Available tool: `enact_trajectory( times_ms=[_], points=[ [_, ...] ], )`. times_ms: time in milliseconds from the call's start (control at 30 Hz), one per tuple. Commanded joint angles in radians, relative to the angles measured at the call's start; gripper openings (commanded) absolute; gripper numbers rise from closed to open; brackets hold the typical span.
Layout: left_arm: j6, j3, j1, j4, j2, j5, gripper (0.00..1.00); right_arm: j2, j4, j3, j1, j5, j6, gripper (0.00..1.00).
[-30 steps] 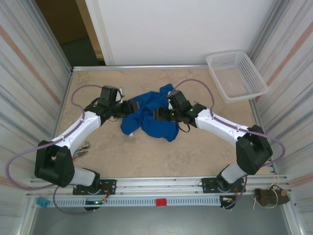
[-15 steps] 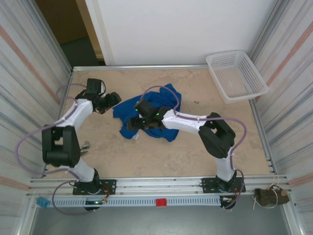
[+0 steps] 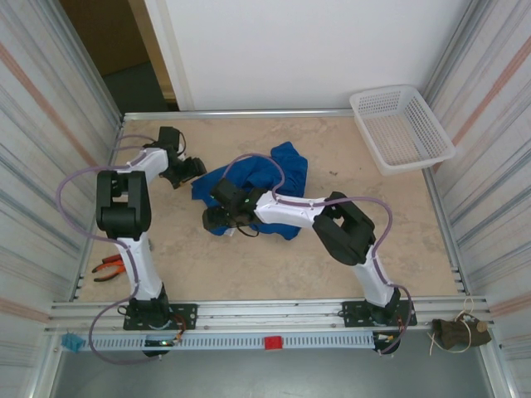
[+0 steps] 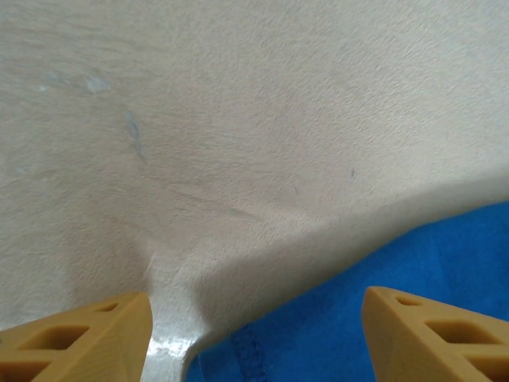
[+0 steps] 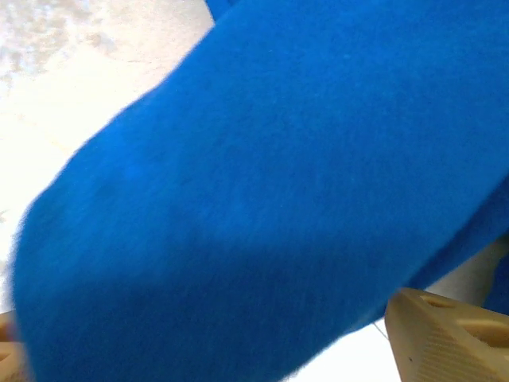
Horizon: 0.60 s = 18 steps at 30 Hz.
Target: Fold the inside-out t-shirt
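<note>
T-shirt (image 3: 292, 170): crumpled, mid-table.
Left gripper (image 3: 189, 170): at T-shirt's 10 o'clock, jaws wide, empty.
Right gripper (image 3: 212, 219): at its 7 o'clock edge, jaws wide, cloth between.

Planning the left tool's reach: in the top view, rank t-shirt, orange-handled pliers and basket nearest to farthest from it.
1. t-shirt, just right of the left tool.
2. pliers, near-left side.
3. basket, far right corner.
</note>
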Motion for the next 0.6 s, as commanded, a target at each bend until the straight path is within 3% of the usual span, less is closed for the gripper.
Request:
enact_trajectory(
  times_ms=[0,67,100,200,233,400,567],
  points=[
    [0.012,0.000,0.002,0.012,0.014,0.067,0.64,0.035,-0.041,0.044,0.000,0.042,0.025,0.74],
    [-0.003,-0.038,0.001,0.056,0.006,0.109,0.58,0.035,-0.036,0.036,-0.009,0.041,0.019,0.58],
    [-0.009,-0.059,-0.001,0.084,-0.002,0.132,0.51,0.030,-0.032,0.025,-0.013,0.031,0.012,0.42],
    [-0.025,-0.102,-0.006,0.132,-0.027,0.194,0.11,-0.016,-0.022,-0.022,-0.035,0.003,-0.022,0.00],
    [-0.032,-0.105,-0.006,0.138,-0.043,0.213,0.00,-0.051,-0.024,-0.044,-0.049,-0.011,-0.039,0.00],
    [-0.140,-0.058,0.003,0.161,-0.230,0.222,0.00,-0.296,-0.112,-0.063,-0.191,-0.065,-0.185,0.00],
    [-0.310,0.130,0.005,0.198,-0.402,0.186,0.00,-0.466,-0.308,0.193,-0.442,-0.120,-0.338,0.00]
  ],
)
